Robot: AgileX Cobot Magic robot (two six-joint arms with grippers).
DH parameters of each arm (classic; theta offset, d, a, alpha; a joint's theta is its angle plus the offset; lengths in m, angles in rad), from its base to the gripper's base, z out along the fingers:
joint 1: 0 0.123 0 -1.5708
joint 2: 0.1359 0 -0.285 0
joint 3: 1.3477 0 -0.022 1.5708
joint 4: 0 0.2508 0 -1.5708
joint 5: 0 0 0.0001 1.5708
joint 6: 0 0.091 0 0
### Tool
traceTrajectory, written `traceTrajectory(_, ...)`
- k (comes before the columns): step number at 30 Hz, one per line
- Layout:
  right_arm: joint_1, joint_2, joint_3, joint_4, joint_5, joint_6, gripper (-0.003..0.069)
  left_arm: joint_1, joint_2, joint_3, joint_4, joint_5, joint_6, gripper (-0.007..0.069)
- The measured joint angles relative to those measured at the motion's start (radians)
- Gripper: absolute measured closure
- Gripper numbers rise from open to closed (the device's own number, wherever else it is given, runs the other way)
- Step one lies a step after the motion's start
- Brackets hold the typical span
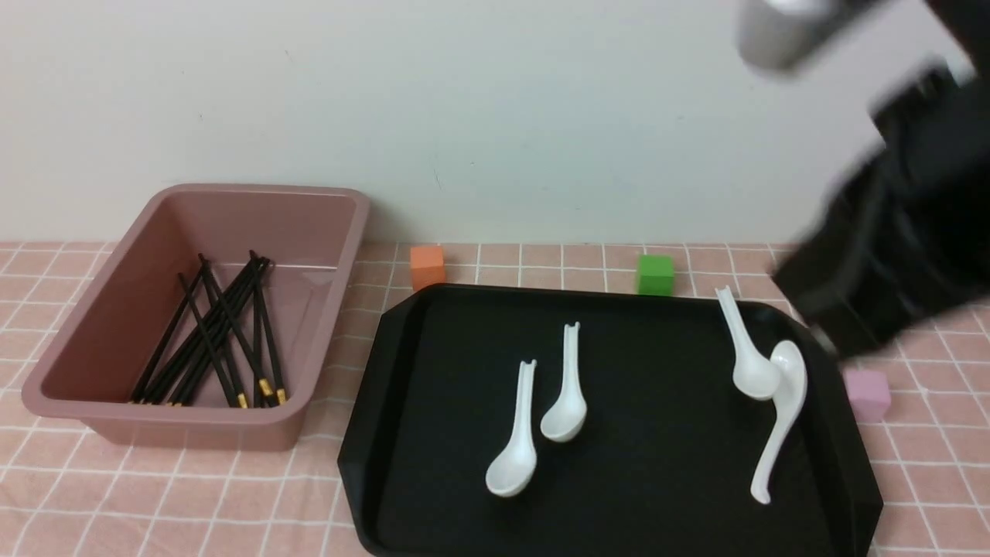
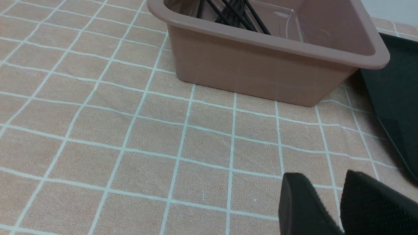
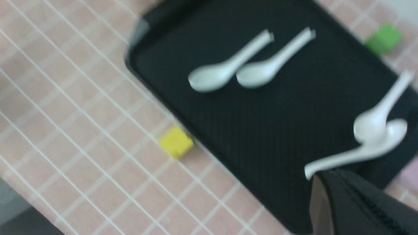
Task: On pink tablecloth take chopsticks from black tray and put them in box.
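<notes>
Several black chopsticks [image 1: 224, 333] with gold bands lie inside the dusty-pink box [image 1: 255, 224] at the left of the pink tablecloth [image 1: 232, 495]. The glossy black tray [image 1: 657, 464] to its right bears white spoons only. My left gripper [image 2: 321, 178] hovers low over the cloth in front of the box [image 2: 261, 71], open, with nothing between its fingers; the chopsticks [image 2: 235, 13] show over the rim. My right gripper [image 3: 326, 178] is shut and empty above the tray's [image 3: 277, 137] right end. The right arm [image 1: 897, 255] is a blur in the front view.
White spoons lie on the tray: two at the middle [image 1: 514, 449] and two crossed at the right [image 1: 777, 402]. Small cubes stand around it: orange [image 1: 427, 267], green [image 1: 656, 275], pink [image 1: 866, 393], yellow [image 3: 176, 142]. A pale wall closes off the back.
</notes>
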Motion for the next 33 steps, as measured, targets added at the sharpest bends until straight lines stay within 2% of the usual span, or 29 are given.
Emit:
traceTrajectory(5, -0.168, -0.245, 0.400, 0.082, -0.265, -0.025, 0.0673, 0.000, 0.000, 0.000, 0.000, 0.000, 0.000, 0.0407)
traceTrajectory(6, -0.244, -0.348, 0.550, 0.113, -0.371, -0.029, 0.0673, 0.000, 0.000, 0.000, 0.000, 0.000, 0.000, 0.0406)
traceTrajectory(9, -0.387, -0.587, 0.851, 0.128, -0.584, -0.029, 0.0673, 0.000, 0.000, 0.000, 0.000, 0.000, 0.000, 0.0405)
traceTrajectory(13, -0.533, -0.880, 1.159, 0.130, -0.764, -0.029, 0.0673, 0.000, 0.000, 0.000, 0.000, 0.000, 0.000, 0.0405)
traceTrajectory(19, -0.619, -1.126, 1.352, 0.112, -0.809, -0.029, 0.0673, 0.000, 0.000, 0.000, 0.000, 0.000, 0.000, 0.0405)
traceTrajectory(33, -0.631, -1.153, 1.354, 0.111, -0.813, -0.029, 0.0669, 0.000, 0.000, 0.000, 0.000, 0.000, 0.000, 0.0388)
